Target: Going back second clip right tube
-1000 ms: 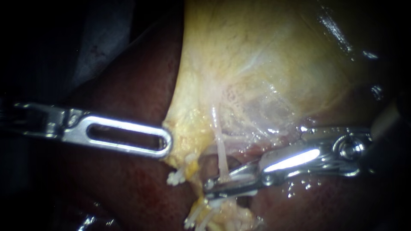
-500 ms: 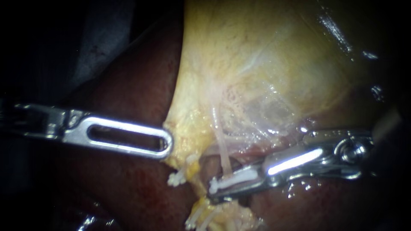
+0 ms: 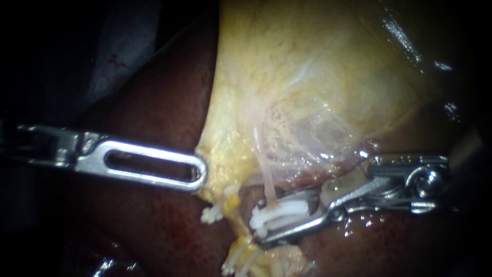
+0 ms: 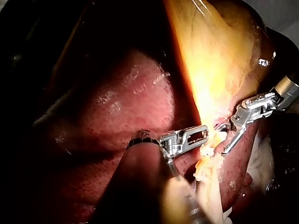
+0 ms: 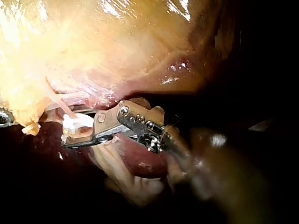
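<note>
- Left instrument [image 3: 197,172] [image 4: 203,134]: enters from the left and lies level across the dark red liver [image 3: 154,220] [image 4: 131,107]. Its hand is slotted and clenched, with the tip on the lower left edge of the gallbladder [image 3: 307,77] [image 4: 210,56]. The yellow tissue there is drawn to a point at the tip.
- Right instrument [image 3: 259,223] [image 4: 223,139] [image 5: 65,135]: enters from the right and lies low along the border where the gallbladder meets the liver. Its hand is released, with a gap visible between the two halves.
- Clip [image 3: 279,214] [image 5: 77,122]: white, lying between the halves of the right instrument's hand and resting along the lower one. Contact with the upper half cannot be confirmed.
- Right tube [image 3: 264,177] [image 5: 58,100]: pale and thin, it descends from the gallbladder tissue and meets the clip at the clip's end nearest the left instrument. The clip sits across it.
- Second white clip [image 3: 210,214]: on a yellow strand just beside the left instrument's tip, apart from the right instrument.
- Glistening wet patches show on the liver beneath the right instrument's wrist.
</note>
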`<state>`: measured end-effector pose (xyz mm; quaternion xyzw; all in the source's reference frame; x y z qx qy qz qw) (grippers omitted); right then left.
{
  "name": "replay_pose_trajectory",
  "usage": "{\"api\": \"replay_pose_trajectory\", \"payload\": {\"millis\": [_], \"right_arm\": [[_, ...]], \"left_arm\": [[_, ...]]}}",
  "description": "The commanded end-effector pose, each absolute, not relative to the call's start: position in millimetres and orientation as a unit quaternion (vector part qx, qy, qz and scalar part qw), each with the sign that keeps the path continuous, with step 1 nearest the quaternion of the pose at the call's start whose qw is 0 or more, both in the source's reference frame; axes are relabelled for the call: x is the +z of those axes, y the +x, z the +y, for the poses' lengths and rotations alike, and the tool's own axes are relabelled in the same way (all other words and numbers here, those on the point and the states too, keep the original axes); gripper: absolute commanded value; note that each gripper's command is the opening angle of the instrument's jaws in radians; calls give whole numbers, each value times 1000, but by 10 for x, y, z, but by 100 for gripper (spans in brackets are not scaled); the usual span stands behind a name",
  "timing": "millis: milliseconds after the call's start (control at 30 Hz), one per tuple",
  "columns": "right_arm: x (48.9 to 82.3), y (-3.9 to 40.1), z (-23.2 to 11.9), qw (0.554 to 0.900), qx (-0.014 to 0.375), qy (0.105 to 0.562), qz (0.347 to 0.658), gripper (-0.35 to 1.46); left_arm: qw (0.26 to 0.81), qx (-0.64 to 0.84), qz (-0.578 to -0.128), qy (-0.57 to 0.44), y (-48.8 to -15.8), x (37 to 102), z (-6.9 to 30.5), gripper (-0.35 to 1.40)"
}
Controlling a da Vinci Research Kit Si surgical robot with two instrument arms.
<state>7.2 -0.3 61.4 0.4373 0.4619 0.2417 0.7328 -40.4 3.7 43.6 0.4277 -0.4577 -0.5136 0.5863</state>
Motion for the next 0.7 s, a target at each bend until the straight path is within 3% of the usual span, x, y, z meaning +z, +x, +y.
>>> {"api": "replay_pose_trajectory", "payload": {"millis": [33, 700], "right_arm": [[612, 71, 0, 733, 242, 436, 463, 47], [575, 17, 41, 744, 228, 387, 494, 51]], "left_arm": [[586, -513, -458, 428, -404, 436, 37, -35], [587, -513, -458, 428, -411, 440, 36, -35]]}}
